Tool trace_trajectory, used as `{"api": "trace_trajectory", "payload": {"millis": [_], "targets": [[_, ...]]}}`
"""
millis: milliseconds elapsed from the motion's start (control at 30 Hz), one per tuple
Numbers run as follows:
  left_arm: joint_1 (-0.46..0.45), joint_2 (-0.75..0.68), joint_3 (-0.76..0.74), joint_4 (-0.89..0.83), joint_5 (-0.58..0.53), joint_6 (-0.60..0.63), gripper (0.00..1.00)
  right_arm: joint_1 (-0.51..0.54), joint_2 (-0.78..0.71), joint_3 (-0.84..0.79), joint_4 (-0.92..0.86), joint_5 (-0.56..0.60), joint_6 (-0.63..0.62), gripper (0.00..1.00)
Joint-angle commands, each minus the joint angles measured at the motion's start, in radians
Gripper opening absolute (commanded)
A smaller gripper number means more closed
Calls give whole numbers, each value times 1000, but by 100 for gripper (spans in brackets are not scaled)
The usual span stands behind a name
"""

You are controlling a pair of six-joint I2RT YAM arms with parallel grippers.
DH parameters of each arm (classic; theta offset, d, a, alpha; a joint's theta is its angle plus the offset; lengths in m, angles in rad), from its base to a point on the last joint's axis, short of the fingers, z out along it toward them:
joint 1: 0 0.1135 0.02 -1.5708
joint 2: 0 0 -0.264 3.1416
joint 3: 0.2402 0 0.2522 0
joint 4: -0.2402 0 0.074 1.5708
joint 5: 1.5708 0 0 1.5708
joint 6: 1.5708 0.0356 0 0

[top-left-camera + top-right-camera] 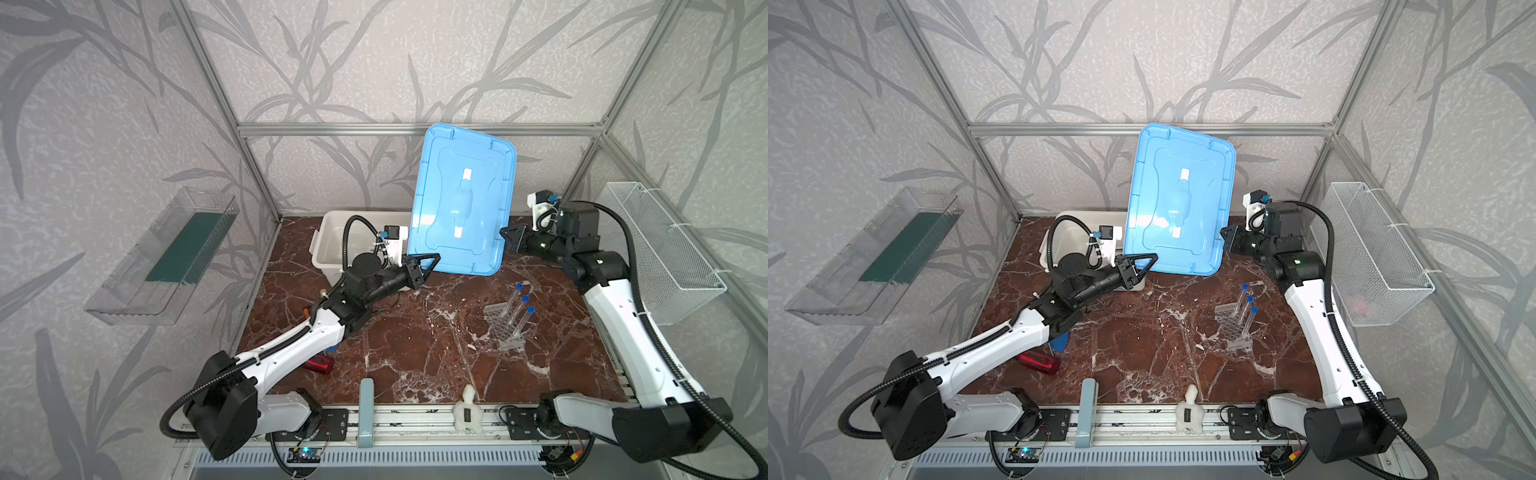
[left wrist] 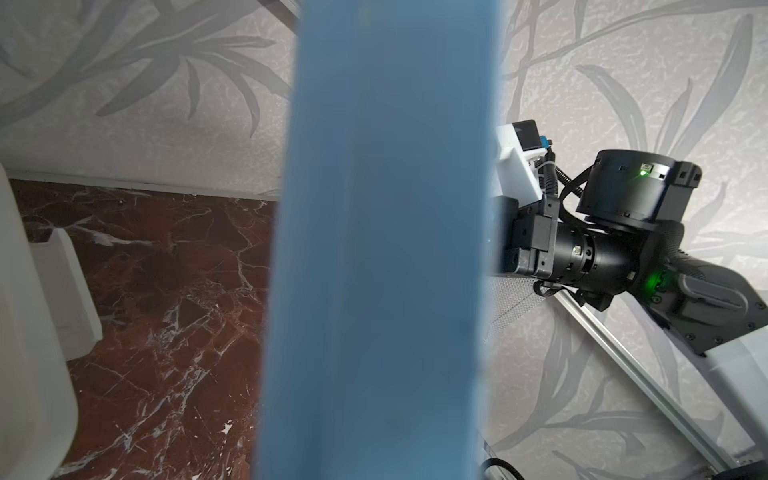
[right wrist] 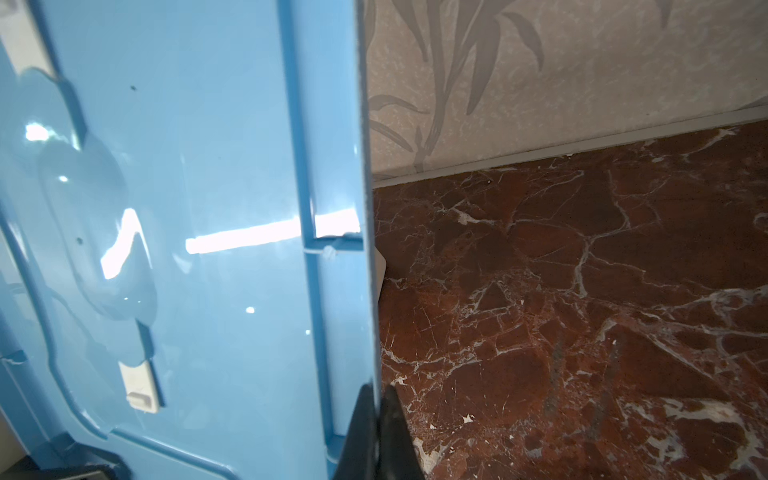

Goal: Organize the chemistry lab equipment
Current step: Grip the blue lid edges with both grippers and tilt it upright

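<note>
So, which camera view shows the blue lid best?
Both top views show it best: nearly the whole blue lid is visible there, tilted, with its outline and raised centre clear. The right wrist view shows only part of its glossy face and one rim. The left wrist view shows only a blurred blue band.

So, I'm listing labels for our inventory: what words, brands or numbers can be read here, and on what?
Nothing is legible.
Grey-blue post: small mark near its base, too small to read.
White figure: dark label, blurred.
Blue lid: no text.
</note>
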Motion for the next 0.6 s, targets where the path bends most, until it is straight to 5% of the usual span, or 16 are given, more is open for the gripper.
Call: {"api": "trace_trajectory", "payload": {"millis": [0, 133, 200, 267, 333, 400, 567], "targets": [[-5, -31, 21, -41, -68, 46, 23, 32, 9, -15, 77, -14, 34, 0], [-5, -48, 23, -58, -81, 75, 15, 73, 29, -32, 92, -20, 35, 0], [-5, -67, 34, -124, -113, 127, 10, 75, 38, -40, 97, -43, 45, 23], [-6, -95, 61, -238, -175, 223, 3, 75, 36, -38, 70, -10, 63, 57], [-6, -114, 103, -360, -251, 320, 0, 75, 16, -35, 53, 36, 70, 72], [-8, -122, 150, -465, -317, 433, 0, 75, -15, -30, 48, 72, 79, 100], [-22, -115, 253, -606, -427, 653, 0, 57, -59, 27, 51, 9, 129, 99]]}}
